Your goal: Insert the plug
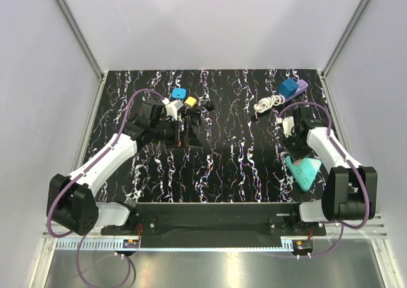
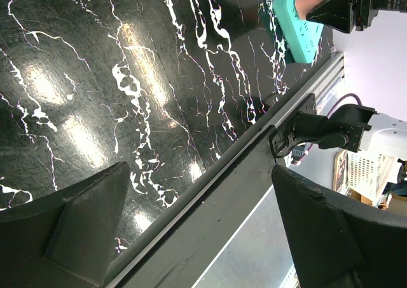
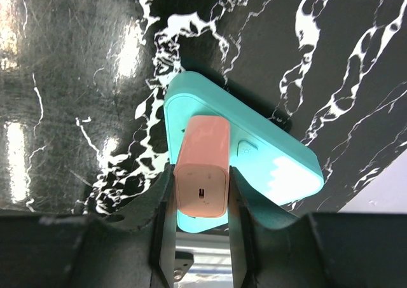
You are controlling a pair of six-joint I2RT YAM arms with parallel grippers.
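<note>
- Two arms reach over the black, white-veined bench (image 1: 241, 161); only the right one has the task's thing.
- Right end effector (image 3: 200, 199): its fingers (image 3: 164, 199) are clamped on the two long sides of the salmon-pink plug (image 3: 203, 151), which fills the gap between them.
- The plug's rear face, with a small slot, points toward the wrist camera. Its far end points away, down at the teal power strip (image 3: 280, 167).
- The plug sits over the strip's end nearest the end effector, just beside a raised socket marking. Its far end appears to meet the strip's face, but I cannot tell whether the prongs are seated.
- The strip lies flat on the bench near the front right corner (image 1: 304, 170), under the right arm's wrist.
- Left end effector (image 2: 203, 237): its fingers are spread wide apart and hold nothing, with bare bench and the front rail showing between them.
- It is well apart from the plug and strip, which the left wrist view shows far off at the bench edge (image 2: 296, 30).
- At the rear of the bench lie a blue adapter (image 1: 179, 93), a yellow adapter (image 1: 190, 102), a coiled white cable (image 1: 268, 102) and a blue block (image 1: 289, 88).
</note>
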